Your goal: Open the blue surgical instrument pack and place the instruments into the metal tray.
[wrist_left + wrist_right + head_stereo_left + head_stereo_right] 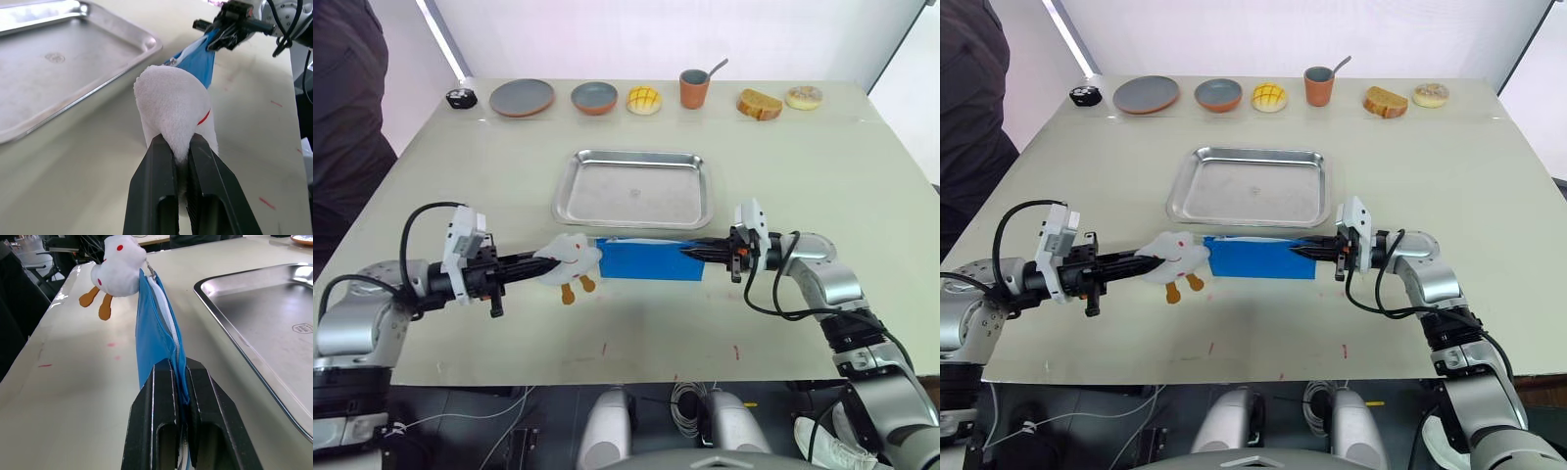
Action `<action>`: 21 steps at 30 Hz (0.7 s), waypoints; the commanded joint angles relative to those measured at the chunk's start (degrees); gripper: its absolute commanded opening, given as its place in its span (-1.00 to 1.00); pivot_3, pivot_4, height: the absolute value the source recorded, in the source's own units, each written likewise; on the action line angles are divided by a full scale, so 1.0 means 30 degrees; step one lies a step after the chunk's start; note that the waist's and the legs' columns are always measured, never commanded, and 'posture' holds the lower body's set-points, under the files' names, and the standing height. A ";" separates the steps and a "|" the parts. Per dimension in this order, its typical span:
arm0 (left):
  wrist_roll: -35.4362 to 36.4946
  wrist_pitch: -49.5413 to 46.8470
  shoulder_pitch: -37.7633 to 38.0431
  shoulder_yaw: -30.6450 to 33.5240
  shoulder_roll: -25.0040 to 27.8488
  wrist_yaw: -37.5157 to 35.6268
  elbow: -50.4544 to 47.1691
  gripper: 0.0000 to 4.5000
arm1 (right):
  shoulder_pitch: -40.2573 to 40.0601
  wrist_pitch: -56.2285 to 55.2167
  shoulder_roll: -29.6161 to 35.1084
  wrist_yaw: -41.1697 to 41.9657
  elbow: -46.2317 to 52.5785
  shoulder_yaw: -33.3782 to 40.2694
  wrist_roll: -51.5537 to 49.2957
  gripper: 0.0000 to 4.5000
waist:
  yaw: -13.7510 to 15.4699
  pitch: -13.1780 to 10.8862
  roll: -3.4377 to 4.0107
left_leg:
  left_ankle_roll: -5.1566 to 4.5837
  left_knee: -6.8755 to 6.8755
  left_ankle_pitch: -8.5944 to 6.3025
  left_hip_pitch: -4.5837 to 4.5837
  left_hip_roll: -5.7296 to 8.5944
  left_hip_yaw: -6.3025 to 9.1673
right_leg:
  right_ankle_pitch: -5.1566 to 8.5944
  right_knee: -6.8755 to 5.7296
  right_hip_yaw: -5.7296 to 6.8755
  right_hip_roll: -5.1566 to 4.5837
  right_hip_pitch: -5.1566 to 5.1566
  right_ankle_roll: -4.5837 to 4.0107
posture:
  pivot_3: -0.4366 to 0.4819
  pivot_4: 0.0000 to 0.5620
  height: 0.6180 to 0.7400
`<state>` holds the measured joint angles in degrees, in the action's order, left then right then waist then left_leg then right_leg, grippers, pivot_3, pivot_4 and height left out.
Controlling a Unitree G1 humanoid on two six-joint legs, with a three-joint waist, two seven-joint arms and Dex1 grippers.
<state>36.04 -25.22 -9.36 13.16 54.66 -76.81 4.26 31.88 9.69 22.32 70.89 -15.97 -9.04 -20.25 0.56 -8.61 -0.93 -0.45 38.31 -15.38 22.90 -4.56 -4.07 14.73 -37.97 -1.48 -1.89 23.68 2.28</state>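
Blue pouch [651, 259] stretched lengthwise above worktop [822, 176] just before empty steel tray [633, 188], right pincer [693, 252] clamped on one end, left pincer [540, 262] clamped on white plush toy [570, 257] at other.

- The blue surgical instrument pack [651, 259] is bright blue with a white zip.
- The plush toy [120, 265] is white with red dots and orange feet.
- The metal tray [632, 188] is shiny silver.
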 commanded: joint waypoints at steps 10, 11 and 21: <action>-0.3346 0.2875 0.0113 -0.0863 0.0936 -0.1602 0.2758 -0.97 | -0.0063 0.0084 0.0733 -0.0003 0.0084 0.0614 -0.0037 -1.00 | 0.0075 0.0000 0.0000 | 0.0000 0.0001 0.0000 0.0002 0.0000 -0.0008 | 0.0000 0.0001 0.0001 -0.0003 0.0001 -0.0001 | -0.05 -0.47 1.00; -0.3518 0.3005 0.0024 -0.0913 0.0910 -0.1586 0.2948 -0.97 | -0.0083 0.0105 0.0765 -0.0012 0.0108 0.0626 -0.0070 -1.00 | 0.0084 0.0000 0.0000 | 0.0000 0.0001 0.0000 0.0003 0.0000 -0.0010 | 0.0000 0.0002 0.0001 -0.0006 0.0000 0.0000 | -0.05 -0.47 1.00; -0.6067 0.5336 -0.0986 -0.3220 -0.0203 -0.1306 0.4872 -0.97 | -0.0199 0.1169 0.0606 -0.0241 0.0921 0.1097 -0.1187 -1.00 | 0.0113 0.0002 0.0005 | -0.0001 0.0002 0.0000 0.0003 0.0000 -0.0017 | -0.0001 -0.0002 0.0001 -0.0009 -0.0001 0.0000 | -0.05 -0.47 1.00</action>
<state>19.87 -9.57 -12.81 5.84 54.65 -81.18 17.90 31.40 12.72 23.16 70.56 -15.25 -8.23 -22.33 0.90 -8.60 -0.92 -0.45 38.32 -15.39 22.91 -4.56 -4.12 14.73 -37.97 -1.48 -1.92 23.67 2.28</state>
